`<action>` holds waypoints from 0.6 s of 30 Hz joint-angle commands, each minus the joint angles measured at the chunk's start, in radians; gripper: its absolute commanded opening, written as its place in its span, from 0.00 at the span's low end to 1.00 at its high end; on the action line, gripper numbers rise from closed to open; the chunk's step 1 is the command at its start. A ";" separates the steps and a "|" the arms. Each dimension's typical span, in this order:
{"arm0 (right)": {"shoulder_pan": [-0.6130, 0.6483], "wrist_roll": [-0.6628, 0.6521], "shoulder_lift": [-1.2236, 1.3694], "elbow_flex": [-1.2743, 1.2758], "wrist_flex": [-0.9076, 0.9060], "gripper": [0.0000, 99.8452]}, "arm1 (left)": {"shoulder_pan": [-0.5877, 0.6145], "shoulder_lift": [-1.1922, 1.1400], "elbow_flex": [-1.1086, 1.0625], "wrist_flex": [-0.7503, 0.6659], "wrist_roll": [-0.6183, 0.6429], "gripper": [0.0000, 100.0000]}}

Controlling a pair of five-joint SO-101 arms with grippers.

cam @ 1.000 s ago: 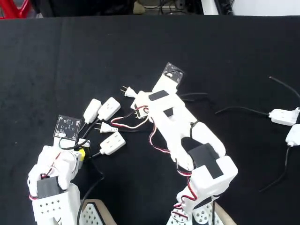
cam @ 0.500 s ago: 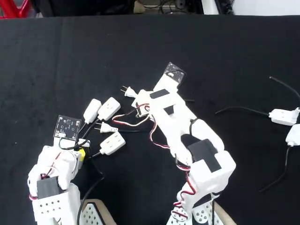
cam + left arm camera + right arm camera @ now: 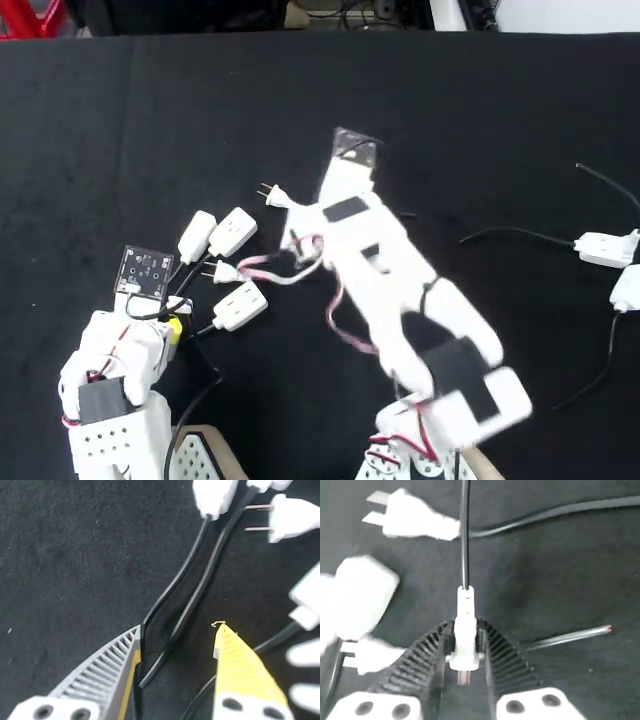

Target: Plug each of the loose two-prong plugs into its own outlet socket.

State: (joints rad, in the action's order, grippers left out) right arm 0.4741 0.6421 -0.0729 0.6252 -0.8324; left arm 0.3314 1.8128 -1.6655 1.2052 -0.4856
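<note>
My right gripper is shut on a white two-prong plug whose black cord runs straight away from it. Beyond it lie a loose plug, a white outlet socket and another plug. In the high view the right arm lies over the table's middle, beside a loose plug. A second plug lies among three sockets. My left gripper is open over two black cords, near a plug.
Two more white sockets with black cords lie at the table's right edge. Red and white servo wires hang from the right arm over the plugs. The black table stretches bare at the back.
The right arm has swung: its wrist moved up and left, its elbow and base end swept to the right. The left arm has not moved.
</note>
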 commanded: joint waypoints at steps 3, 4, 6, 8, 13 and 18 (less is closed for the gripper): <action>0.087 -0.080 -0.315 0.269 0.267 0.01 | -0.162 0.011 0.015 -0.023 0.046 0.24; 0.095 -0.087 -0.375 0.335 0.331 0.01 | -0.186 0.011 0.019 -0.025 0.069 0.24; 0.109 -0.100 -0.507 0.469 0.463 0.01 | -0.236 0.011 0.042 -0.025 0.107 0.24; 0.121 -0.100 -0.636 0.588 0.571 0.01 | -0.283 0.011 0.067 -0.023 0.143 0.24; 0.135 -0.089 -0.869 0.748 0.658 0.01 | -0.404 0.011 0.128 -0.023 0.253 0.24; 0.141 -0.087 -0.917 0.783 0.658 0.01 | -0.483 0.011 0.189 -0.058 0.420 0.24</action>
State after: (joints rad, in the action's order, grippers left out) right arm 0.5969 0.5547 -0.9505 1.4124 -0.2002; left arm -0.0936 1.8128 -1.5643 1.2052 -0.1910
